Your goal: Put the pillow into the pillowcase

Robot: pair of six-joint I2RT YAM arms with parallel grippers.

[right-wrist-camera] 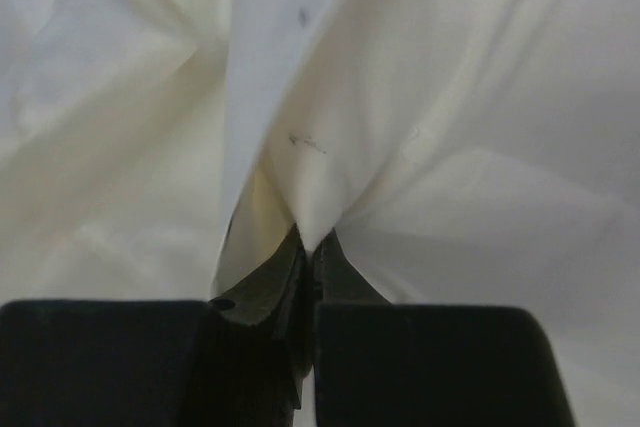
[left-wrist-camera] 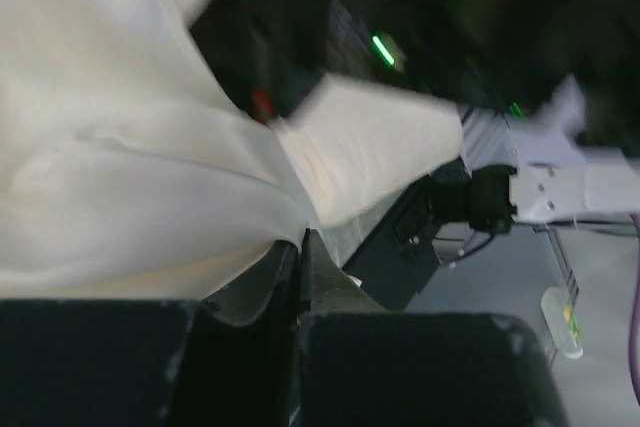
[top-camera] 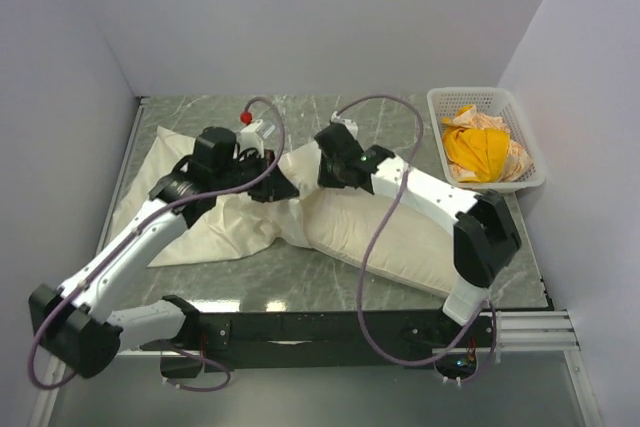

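Closest to the overhead camera, the two arm bases sit on a black rail at the desk's (top-camera: pixel 300 292) near edge. At far left the pillowcase (top-camera: pixel 215 232) lies spread and wrinkled. Its left corner reaches nearly to the desk's left border by the wall, and its near edge leaves a strip of bare marble before the rail. The left arm (top-camera: pixel 130 247) stretches over it from the near-left corner. The left pincer (left-wrist-camera: pixel 300 247) has its tips together with the pillowcase's cloth lying against them; whether a fold is nipped I cannot tell. Just right of it, the right pincer (right-wrist-camera: pixel 308 247) is clamped on a tented fold of thin white cloth, apparently the pillowcase's, where it meets the pillow's upper-left corner. The pillow (top-camera: pixel 390 237) lies slantwise right of centre, outside the case for nearly all its length. Its lower-right end is near the desk's front edge, and the right arm (top-camera: pixel 430 197) reaches over it. Bare marble shows behind both up to the back wall. In the far-right back corner a white basket (top-camera: pixel 485 97) holds an orange cloth (top-camera: pixel 480 147), well apart from the pillow. Grey-green veined marble covers the desk, and plain pale walls close it in on the left, back and right.
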